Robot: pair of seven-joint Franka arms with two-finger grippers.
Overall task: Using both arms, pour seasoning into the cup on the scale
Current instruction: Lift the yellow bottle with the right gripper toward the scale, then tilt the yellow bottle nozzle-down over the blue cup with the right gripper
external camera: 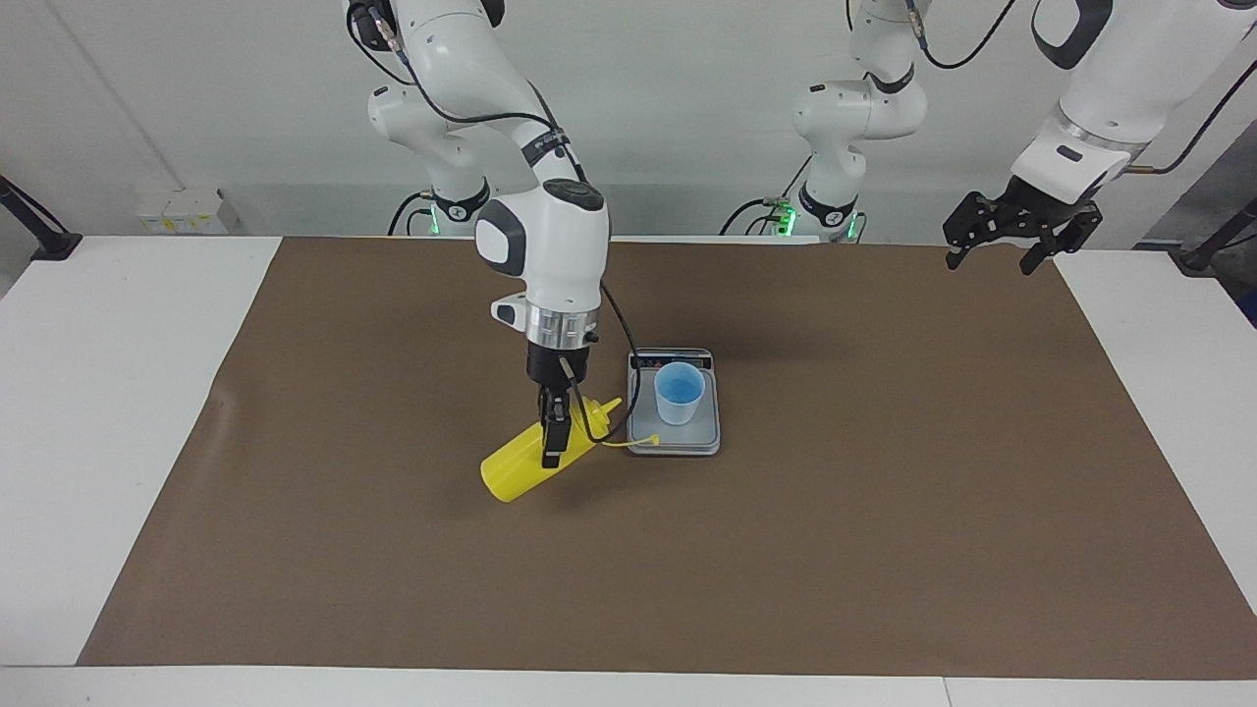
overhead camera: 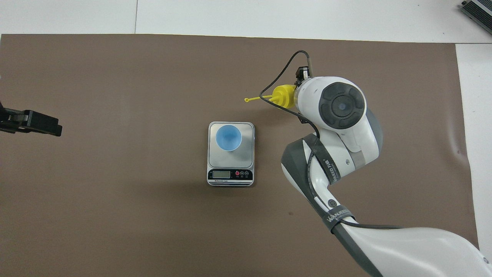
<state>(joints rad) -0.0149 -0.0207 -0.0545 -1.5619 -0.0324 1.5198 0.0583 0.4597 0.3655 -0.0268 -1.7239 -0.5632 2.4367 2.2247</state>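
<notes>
My right gripper (external camera: 552, 447) is shut on the yellow seasoning bottle (external camera: 511, 471). It holds the bottle tilted above the mat, beside the scale toward the right arm's end of the table. The nozzle (overhead camera: 282, 96) points toward the scale, and the tethered cap (external camera: 643, 441) dangles at the scale's edge. The pale-blue cup (external camera: 680, 392) (overhead camera: 228, 137) stands upright on the silver-grey scale (external camera: 643, 432) (overhead camera: 230, 174). In the overhead view the right wrist hides most of the bottle. My left gripper (external camera: 990, 263) (overhead camera: 30, 122) waits open, raised over the mat's corner at the left arm's end.
A brown mat (external camera: 884, 511) covers the middle of the white table (external camera: 118, 393). Small boxes (external camera: 182, 211) sit by the wall at the right arm's end. A dark device (overhead camera: 476, 11) lies at the table's corner farthest from the robots.
</notes>
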